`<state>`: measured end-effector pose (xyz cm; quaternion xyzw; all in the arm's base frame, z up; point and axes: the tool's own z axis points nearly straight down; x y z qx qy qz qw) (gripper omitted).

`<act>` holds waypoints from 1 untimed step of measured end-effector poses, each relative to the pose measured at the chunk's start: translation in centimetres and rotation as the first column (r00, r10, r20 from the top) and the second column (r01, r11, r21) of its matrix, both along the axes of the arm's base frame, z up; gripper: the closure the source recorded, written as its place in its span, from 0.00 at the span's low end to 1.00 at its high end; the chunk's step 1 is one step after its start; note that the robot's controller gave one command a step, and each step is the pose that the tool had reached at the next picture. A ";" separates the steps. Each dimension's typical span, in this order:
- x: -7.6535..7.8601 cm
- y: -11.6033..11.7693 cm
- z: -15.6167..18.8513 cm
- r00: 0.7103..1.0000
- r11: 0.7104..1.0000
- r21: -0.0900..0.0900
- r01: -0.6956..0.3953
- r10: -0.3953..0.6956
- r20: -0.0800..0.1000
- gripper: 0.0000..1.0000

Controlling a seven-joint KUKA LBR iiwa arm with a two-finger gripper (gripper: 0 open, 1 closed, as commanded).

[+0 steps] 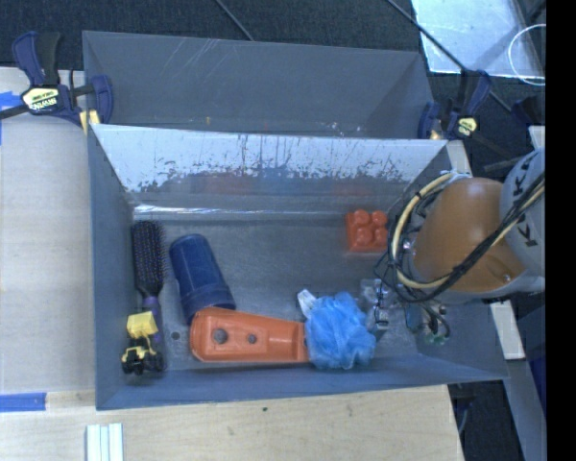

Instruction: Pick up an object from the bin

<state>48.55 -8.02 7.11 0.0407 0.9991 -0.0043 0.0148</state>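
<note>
My gripper [377,304] hangs low at the bin's right side, mostly covered by the arm's fittings. It sits at the upper right edge of a fluffy blue mesh sponge [340,333] that lies near the bin's front wall. A small white scrap [307,302] pokes out at the sponge's upper left. An orange studded block [367,230] rests behind the gripper, close to the back wall. Left of the sponge, and touching it, lies a long orange plastic piece with two dark holes [247,336].
A dark blue cylinder [200,273] lies tilted at left of centre. A black hairbrush with a purple handle [147,260] runs along the left wall, with a small yellow and black toy [140,340] at its near end. The arm's orange cover overhangs the right wall.
</note>
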 end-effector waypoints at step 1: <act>0.0 0.0 2.1 1.000 1.000 0.000 0.000 0.000 0.000 1.00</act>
